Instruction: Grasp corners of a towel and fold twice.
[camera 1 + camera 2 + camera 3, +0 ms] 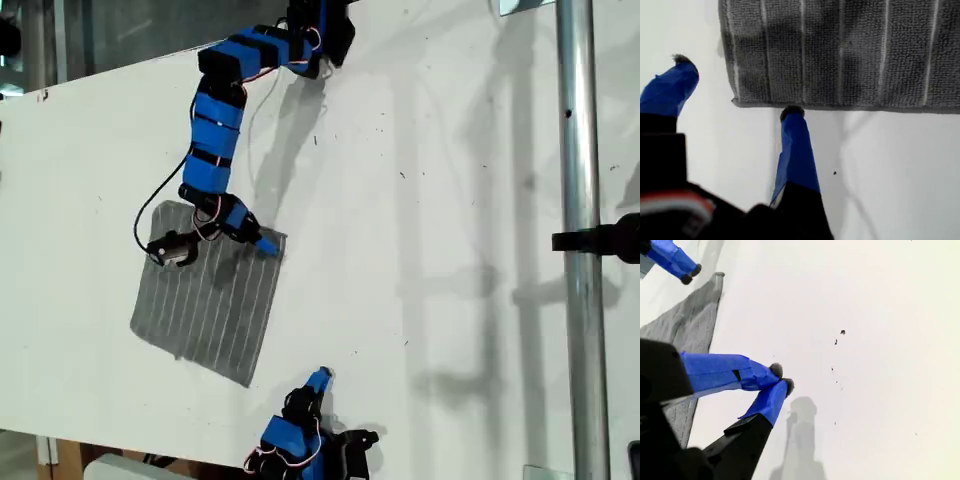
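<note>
- White desk (450, 200): fills most of the exterior view and carries everything else.
- Metal pole (580, 200): upright, crossing the exterior view at 3 o'clock, with a black clamp on it.
- Towel (210, 310): grey with fine pale stripes, lying flat and unfolded on the desk, toward 8 o'clock of the exterior view's centre.
- First arm (215, 130): blue, entering at 12 o'clock of the exterior view and reaching down to the towel's upper edge.
- My first gripper (737, 87): jaws wide apart and holding nothing. One fingertip (792, 111) meets the towel's hem; the other stands over bare desk just beside the towel's side edge.
- My second gripper (781, 378): at 6 o'clock of the exterior view (320, 377), jaws together with the tips touching, holding nothing, over bare desk just beside the towel's lower corner.
- Corner (735, 101): the towel's tip at 1 o'clock of the cloth in the exterior view, lying flat between my first gripper's spread jaws.
- Dark specks (842, 332): scattered on the desk near my second gripper.
</note>
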{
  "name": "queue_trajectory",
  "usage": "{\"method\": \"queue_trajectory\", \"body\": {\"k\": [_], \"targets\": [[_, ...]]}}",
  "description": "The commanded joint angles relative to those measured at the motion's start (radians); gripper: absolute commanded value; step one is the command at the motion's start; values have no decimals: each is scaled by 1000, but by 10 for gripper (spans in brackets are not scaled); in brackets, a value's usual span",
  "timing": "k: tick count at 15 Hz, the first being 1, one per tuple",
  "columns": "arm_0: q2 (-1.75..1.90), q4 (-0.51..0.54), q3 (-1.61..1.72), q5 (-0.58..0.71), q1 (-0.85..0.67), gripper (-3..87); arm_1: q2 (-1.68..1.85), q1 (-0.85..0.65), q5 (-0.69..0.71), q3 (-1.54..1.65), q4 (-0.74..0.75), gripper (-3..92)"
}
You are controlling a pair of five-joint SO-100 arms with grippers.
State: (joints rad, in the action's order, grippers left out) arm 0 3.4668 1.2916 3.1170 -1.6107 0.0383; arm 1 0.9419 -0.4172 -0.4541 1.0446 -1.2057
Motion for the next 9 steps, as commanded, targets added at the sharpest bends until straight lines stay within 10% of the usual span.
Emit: {"method": "queue_trajectory", "body": {"k": [1, 6, 9], "targets": [[5, 2, 0, -12, 2, -15, -32, -15, 18, -84, 34, 347], [5, 2, 0, 5, -28, -15, -133, 23, 12, -124, 35, -2], [5, -2, -21, 21, -60, -15, -135, 32, 17, -121, 26, -2]]}}
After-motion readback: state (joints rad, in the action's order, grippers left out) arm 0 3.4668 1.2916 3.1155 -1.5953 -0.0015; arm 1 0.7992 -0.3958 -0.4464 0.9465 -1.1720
